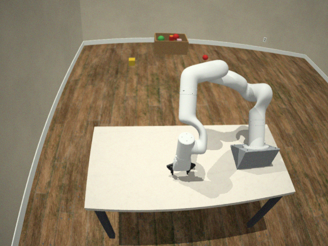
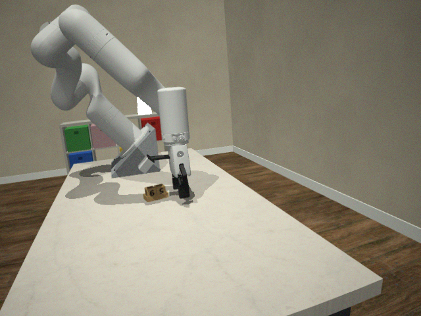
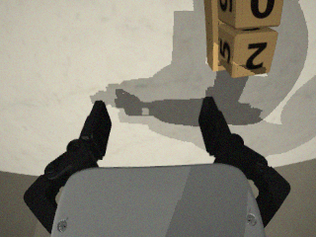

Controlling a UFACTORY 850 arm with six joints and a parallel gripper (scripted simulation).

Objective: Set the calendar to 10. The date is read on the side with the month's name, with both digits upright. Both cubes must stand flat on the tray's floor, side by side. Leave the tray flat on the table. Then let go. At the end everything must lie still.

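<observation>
Two cubes are standing side by side in the wooden tray on the worktop, while the hand is hovering just beside them, its fingers spread wide, gripping nothing
</observation>
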